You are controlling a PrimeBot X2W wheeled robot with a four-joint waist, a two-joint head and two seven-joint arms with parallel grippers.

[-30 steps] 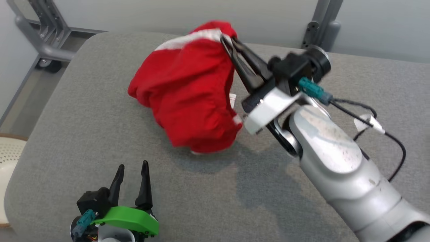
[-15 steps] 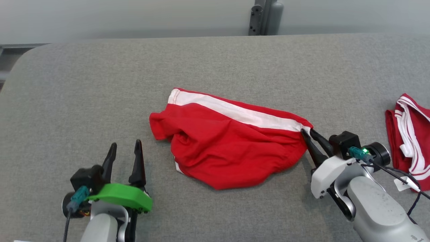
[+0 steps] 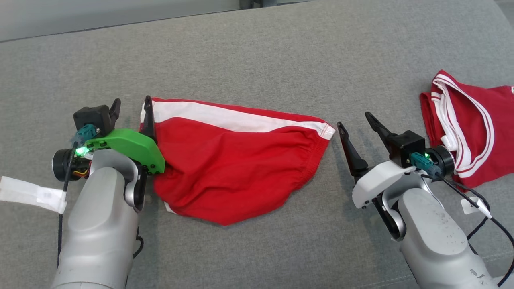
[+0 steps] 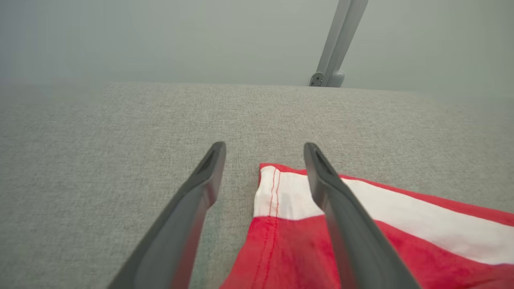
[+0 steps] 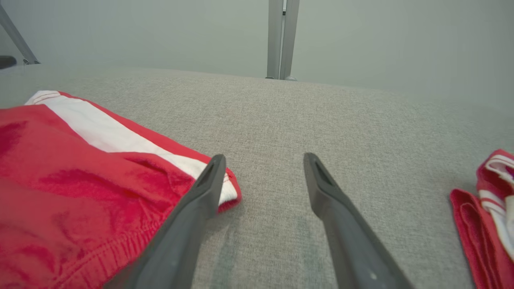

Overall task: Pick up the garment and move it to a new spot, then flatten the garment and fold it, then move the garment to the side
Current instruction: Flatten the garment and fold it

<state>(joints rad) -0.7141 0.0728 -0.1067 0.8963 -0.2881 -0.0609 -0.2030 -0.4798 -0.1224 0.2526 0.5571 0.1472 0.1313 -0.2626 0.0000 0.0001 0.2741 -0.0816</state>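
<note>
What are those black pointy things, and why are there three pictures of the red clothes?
Those are a robot's two hands, called grippers. Each has two long dark fingers, its jaws. One picture comes from a camera on the robot's head, looking down. The other two come from cameras on its wrists, looking along the fingers. On the grey padded surface lies a red garment with a white band. The left gripper has its open jaws at the garment's left corner. The right gripper is open just beside the right corner, holding nothing. Another red and white garment lies further right.

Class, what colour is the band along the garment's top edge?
White, on the red garment; the head view shows it best.
</note>
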